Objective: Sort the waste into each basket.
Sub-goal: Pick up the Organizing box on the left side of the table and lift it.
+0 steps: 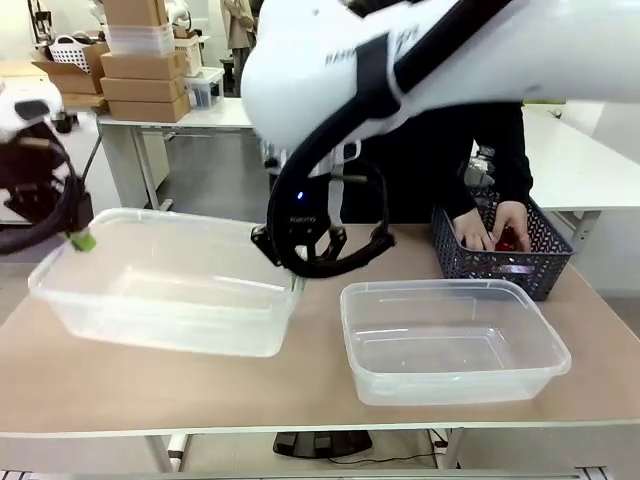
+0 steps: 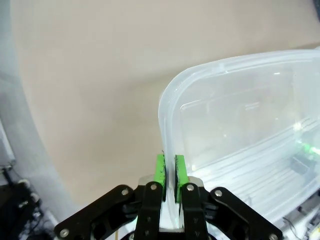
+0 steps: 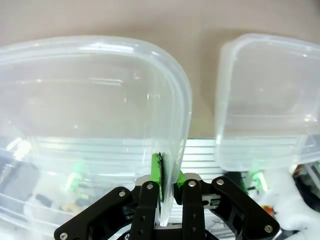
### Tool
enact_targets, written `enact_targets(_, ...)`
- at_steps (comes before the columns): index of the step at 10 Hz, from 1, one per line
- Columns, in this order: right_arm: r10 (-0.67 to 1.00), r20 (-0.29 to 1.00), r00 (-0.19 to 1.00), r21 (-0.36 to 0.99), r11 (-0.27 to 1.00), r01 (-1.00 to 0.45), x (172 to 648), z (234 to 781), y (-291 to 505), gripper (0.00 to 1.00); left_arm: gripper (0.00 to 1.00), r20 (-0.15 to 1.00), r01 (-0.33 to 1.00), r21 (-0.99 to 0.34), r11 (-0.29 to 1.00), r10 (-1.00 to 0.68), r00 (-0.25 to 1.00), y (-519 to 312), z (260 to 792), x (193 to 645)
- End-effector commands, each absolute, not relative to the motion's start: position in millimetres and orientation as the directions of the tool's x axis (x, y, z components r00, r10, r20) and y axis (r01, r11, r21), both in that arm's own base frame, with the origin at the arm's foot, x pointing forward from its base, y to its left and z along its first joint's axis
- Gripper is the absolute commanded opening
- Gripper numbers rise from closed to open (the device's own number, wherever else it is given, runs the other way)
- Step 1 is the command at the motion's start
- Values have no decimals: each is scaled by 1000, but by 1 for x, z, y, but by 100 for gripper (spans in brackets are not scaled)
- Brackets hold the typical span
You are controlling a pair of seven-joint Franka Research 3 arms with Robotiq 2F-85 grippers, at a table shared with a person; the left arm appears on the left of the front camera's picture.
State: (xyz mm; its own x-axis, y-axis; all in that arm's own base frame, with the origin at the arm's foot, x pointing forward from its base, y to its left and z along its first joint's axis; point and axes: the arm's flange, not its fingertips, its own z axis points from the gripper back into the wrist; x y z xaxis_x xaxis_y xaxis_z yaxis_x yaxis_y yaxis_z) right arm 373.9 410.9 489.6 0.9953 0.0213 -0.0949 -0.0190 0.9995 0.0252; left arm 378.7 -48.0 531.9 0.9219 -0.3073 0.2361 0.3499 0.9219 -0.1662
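Note:
A large see-through tub [image 1: 170, 290] is held up over the table's left. My left gripper [image 1: 82, 240] is shut on its left rim. My right gripper [image 1: 296, 278], half hidden behind a black cable loop, is shut on its right rim. In the left wrist view the green pads [image 2: 160, 172] pinch the tub wall [image 2: 240, 130]. The right wrist view shows its gripper [image 3: 165, 175] clamped on the tub wall [image 3: 90, 100], with a second tub [image 3: 270, 100] beside it. That second clear tub [image 1: 450, 340] holds nothing. In the dark lattice basket [image 1: 500, 262] at the far right lies red waste [image 1: 510, 240] under a person's hands [image 1: 475, 232].
The right arm's white body [image 1: 420, 60] spans the top of the front view and hides much of the person. Cardboard boxes [image 1: 145, 65] are stacked on another table far left. Bare tabletop [image 1: 300, 390] runs along the near edge.

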Motion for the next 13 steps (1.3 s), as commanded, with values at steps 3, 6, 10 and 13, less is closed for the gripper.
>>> enact_targets(3, -8, -83, 996, 18, 1000, 10, 372, 478, 426, 0, 0, 210, 341, -165, 925, -305, 929, -32, 514, 374)
enact_targets(6, 20, -74, 997, 11, 1000, -19, 385, 483, 394, 6, 10, 150, 74, -186, 980, -46, 988, -58, 516, 384)
enact_targets(10, 73, -26, 997, -105, 992, -76, 386, 501, 309, 6, 10, 168, -115, -276, 954, 165, 972, -143, 523, 401)
enact_targets(13, -23, -27, 999, -74, 997, 21, 366, 509, 252, 6, 10, 249, 1, -237, 971, 60, 967, -203, 521, 400)
